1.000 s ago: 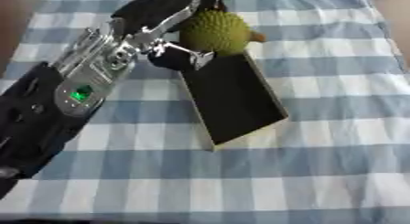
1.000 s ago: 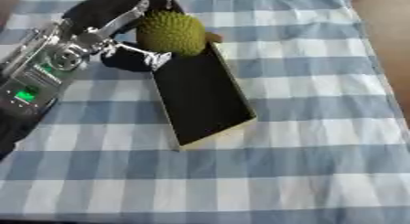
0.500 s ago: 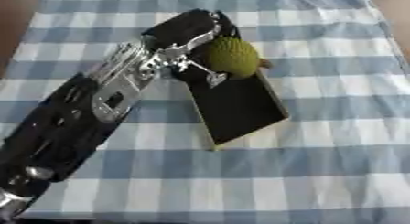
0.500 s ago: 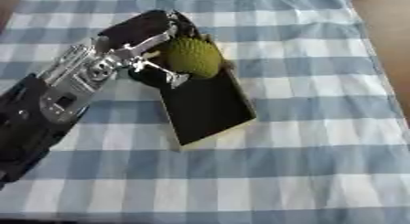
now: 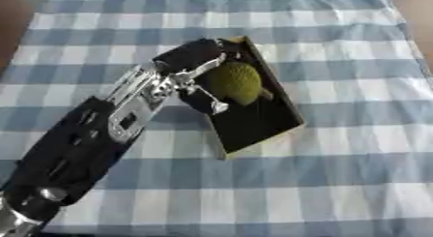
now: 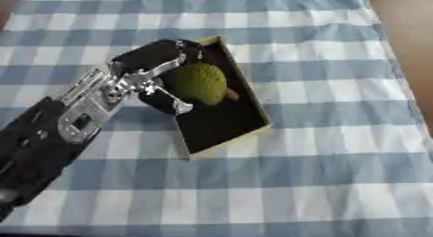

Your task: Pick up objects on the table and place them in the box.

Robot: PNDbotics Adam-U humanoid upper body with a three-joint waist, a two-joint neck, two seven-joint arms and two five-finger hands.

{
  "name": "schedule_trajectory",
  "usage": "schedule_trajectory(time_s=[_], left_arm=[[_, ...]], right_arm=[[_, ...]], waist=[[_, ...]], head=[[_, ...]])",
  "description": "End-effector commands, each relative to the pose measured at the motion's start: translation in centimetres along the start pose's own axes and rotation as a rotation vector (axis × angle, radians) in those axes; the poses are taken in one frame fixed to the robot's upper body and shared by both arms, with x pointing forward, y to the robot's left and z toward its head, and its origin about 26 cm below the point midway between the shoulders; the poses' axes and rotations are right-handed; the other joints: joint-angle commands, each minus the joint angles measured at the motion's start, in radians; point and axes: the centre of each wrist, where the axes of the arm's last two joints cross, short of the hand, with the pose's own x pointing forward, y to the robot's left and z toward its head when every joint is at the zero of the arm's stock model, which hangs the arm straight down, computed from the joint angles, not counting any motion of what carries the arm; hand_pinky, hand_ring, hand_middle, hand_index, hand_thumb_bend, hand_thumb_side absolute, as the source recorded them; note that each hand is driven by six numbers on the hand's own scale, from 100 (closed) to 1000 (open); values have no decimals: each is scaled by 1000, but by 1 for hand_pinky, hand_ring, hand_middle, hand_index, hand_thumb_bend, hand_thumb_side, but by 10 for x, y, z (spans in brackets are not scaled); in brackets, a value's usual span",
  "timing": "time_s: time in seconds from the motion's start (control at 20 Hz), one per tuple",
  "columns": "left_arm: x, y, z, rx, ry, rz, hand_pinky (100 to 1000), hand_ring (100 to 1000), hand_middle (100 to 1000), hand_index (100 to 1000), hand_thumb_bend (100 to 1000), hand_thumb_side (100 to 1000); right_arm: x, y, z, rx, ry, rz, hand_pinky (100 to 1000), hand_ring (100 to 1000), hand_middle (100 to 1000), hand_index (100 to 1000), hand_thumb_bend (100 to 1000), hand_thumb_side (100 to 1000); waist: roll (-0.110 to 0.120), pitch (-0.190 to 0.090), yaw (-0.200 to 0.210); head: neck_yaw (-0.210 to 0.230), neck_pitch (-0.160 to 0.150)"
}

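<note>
A green bumpy fruit (image 5: 234,82) with a short brown stem is inside the far half of the shallow black box (image 5: 261,123), which has a tan rim and lies askew on the checked cloth. My left hand (image 5: 191,58) reaches in from the lower left and is against the fruit's left side. Its fingers curl over the fruit's top and the thumb (image 6: 177,103) sits below it. I cannot tell whether the fruit rests on the box floor or hangs just above it. The right hand shows in neither view.
A blue and white checked cloth (image 5: 347,183) covers the table. My left forearm (image 5: 84,149) crosses the lower left. The table's right edge and brown floor (image 6: 410,33) show at the upper right. A dark thing lies at the far edge.
My left hand has lowered the fruit from above the box's far end down into the box. The picture has not shifted.
</note>
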Motion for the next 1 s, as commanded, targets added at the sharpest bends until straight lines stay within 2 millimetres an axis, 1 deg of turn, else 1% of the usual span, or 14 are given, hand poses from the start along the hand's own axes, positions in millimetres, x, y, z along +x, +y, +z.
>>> schedule_trajectory(time_s=[0.05, 0.1, 0.15, 0.2, 0.25, 0.35, 0.45, 0.5, 0.6, 0.75, 1.0], left_arm=[[0, 18, 3, 81, 1, -29, 780, 827, 846, 927, 489, 348], [-1, 21, 4, 105, 9, -26, 767, 824, 853, 932, 474, 481], [-2, 25, 6, 138, 23, -16, 766, 823, 852, 931, 472, 488], [-3, 30, 8, 175, 37, -3, 751, 812, 841, 922, 449, 498], [-4, 36, 11, 214, 51, 11, 741, 805, 833, 913, 436, 496], [-2, 49, 17, 290, 63, 35, 738, 803, 832, 912, 438, 495], [2, 61, 24, 362, 51, 54, 724, 789, 815, 896, 409, 492], [4, 66, 28, 397, 47, 64, 709, 777, 800, 880, 373, 484], [5, 79, 37, 476, 51, 88, 683, 747, 768, 855, 330, 459], [5, 101, 57, 608, 75, 126, 664, 725, 744, 827, 305, 442], [-1, 131, 100, 804, 141, 153, 654, 712, 730, 810, 319, 488]], right_arm=[[6, -5, -7, -5, -30, 8, 798, 662, 649, 695, 100, 605], [6, -5, -7, -5, -30, 8, 798, 663, 649, 694, 100, 605], [6, -5, -7, -6, -29, 10, 798, 663, 649, 694, 100, 605], [6, -6, -7, -6, -29, 11, 798, 663, 649, 695, 100, 605], [6, -6, -7, -7, -28, 11, 798, 663, 649, 695, 100, 605], [6, -6, -7, -7, -28, 14, 798, 663, 649, 695, 100, 605], [5, -6, -7, -8, -26, 15, 798, 663, 649, 695, 100, 605], [5, -6, -7, -9, -25, 16, 798, 663, 649, 695, 100, 605], [5, -7, -6, -10, -24, 20, 798, 664, 649, 695, 100, 604], [5, -9, -6, -17, -23, 30, 798, 664, 649, 695, 100, 601], [4, -12, -6, -27, -28, 43, 798, 665, 650, 696, 100, 598]], waist=[[-5, -20, 1], [-6, -21, 2], [-7, -21, 4], [-8, -21, 5], [-8, -21, 5], [-8, -22, 6], [-8, -22, 7], [-9, -22, 8], [-10, -23, 11], [-11, -24, 18], [-12, -25, 31]], head=[[-2, -6], [-2, -6], [-3, -6], [-4, -6], [-5, -5], [-6, -5], [-6, -6], [-8, -6], [-12, -6], [-23, -3], [-38, -2]])
